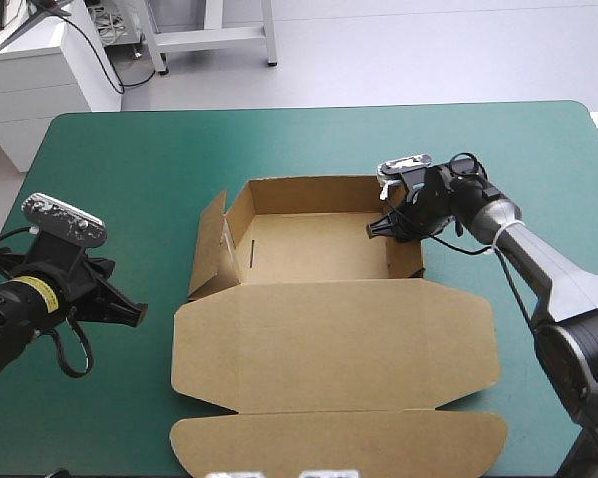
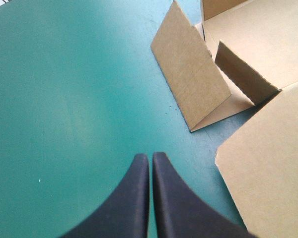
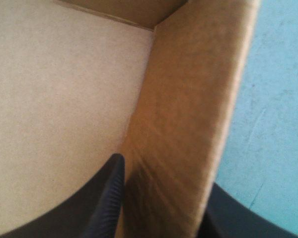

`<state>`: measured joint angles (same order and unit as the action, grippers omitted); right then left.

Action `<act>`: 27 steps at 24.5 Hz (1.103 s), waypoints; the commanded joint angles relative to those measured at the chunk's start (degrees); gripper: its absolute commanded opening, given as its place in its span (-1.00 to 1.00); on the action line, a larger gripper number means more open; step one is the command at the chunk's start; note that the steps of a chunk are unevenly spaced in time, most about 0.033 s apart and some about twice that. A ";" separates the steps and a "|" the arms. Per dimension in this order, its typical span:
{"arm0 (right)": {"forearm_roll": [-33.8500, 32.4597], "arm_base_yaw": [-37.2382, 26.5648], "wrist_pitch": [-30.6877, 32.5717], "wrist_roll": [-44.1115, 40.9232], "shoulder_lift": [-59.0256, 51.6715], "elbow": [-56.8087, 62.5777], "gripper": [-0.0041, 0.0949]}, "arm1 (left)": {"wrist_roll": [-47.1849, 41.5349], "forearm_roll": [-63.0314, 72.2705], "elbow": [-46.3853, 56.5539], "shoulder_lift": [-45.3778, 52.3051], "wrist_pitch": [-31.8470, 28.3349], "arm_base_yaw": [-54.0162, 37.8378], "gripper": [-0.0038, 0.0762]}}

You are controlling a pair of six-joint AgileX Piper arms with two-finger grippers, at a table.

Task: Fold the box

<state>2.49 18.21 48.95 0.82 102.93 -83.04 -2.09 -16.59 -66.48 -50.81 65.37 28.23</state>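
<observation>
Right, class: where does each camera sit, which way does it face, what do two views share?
High view: above, behind the robot, looking down at table and box; both arms show.
Left wrist view: over the shut left gripper, facing the left flap.
Right wrist view: over the right gripper, straddling the right wall.
Shared: that flap, high and left wrist views.

A robotics lab: two robot arms (image 1: 538, 264) reach over a desk (image 1: 130, 149) with a teal-green cover, beyond it a white cabinet (image 1: 30, 80) trailing black cables (image 1: 108, 66) and a white metal frame (image 1: 211, 36) on bare grey floor (image 1: 429, 50).
</observation>
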 commanded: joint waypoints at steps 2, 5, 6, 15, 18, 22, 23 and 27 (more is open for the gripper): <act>0.13 -0.01 1.82 0.51 -3.22 -4.98 0.23 | -0.78 -0.24 -1.35 0.90 -2.42 -0.15 -0.89; 0.13 -0.01 4.16 0.51 -4.50 -7.08 0.29 | -0.78 -0.24 -1.35 0.90 -2.42 -0.15 -0.89; 0.02 -0.01 4.73 0.51 -5.29 -7.47 0.29 | -0.78 -0.24 -1.35 0.90 -2.42 -0.15 -0.89; -2.09 -0.01 10.31 0.48 -17.64 -9.74 0.29 | -0.78 -0.47 -1.35 0.90 -2.42 -0.15 -0.89; -2.49 -0.01 11.14 0.48 -23.97 -9.74 0.29 | -0.78 -0.47 -1.35 0.90 -2.18 -0.15 -0.89; -2.49 -0.01 11.78 -0.48 -26.29 -9.74 0.29 | -0.78 -0.36 -1.35 0.90 -2.36 -0.15 -0.89; -2.49 -0.01 12.52 -1.26 -25.37 -9.74 0.29 | -0.78 -0.36 -1.35 0.90 -2.36 -0.15 -0.89; -2.49 -0.01 13.63 -4.97 -19.36 -9.74 0.29 | -0.78 -0.07 -1.35 0.90 -1.87 -0.04 -0.89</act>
<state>0.38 18.21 64.33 -2.14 82.42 -91.12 -2.33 -16.45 -66.48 -50.35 65.94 28.23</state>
